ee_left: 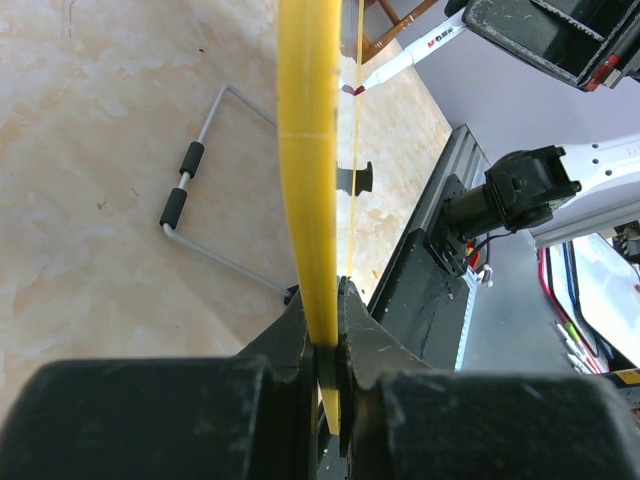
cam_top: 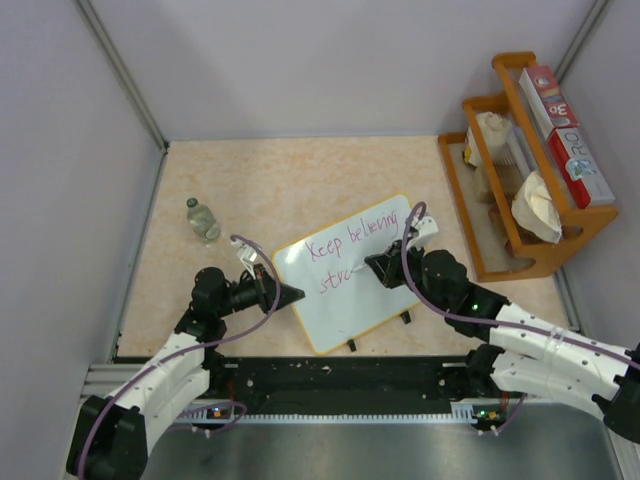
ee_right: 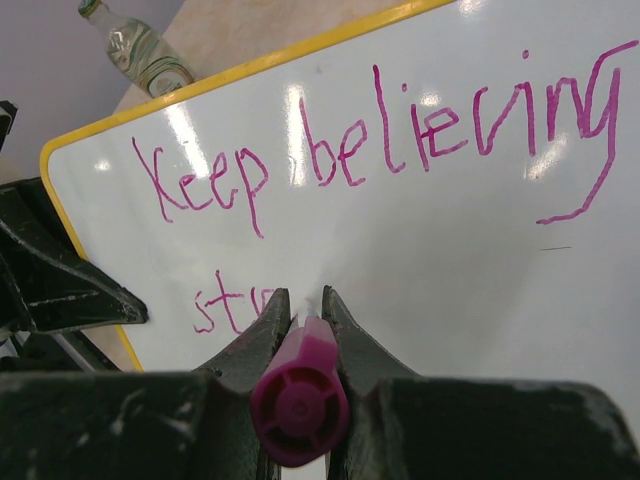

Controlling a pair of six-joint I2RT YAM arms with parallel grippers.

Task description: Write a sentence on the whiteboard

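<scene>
Right gripper [ee_right: 300,300] pinches a purple marker [ee_right: 298,400], its tip at the whiteboard [cam_top: 372,300] beside "str". Left gripper [ee_left: 325,305] is clamped on the board's yellow rim. The sentence [ee_right: 380,140] reads "Keep believing" above that start. The board lies on the beige tabletop [cam_top: 250,180], between a glass bottle [cam_top: 203,220] and a wooden rack [cam_top: 520,262].

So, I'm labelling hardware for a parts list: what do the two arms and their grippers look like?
The left arm and right arm have white shells with black joints. A purple cable loops along each. The left gripper and right gripper are black, tapered, with scuffed bodies.
</scene>
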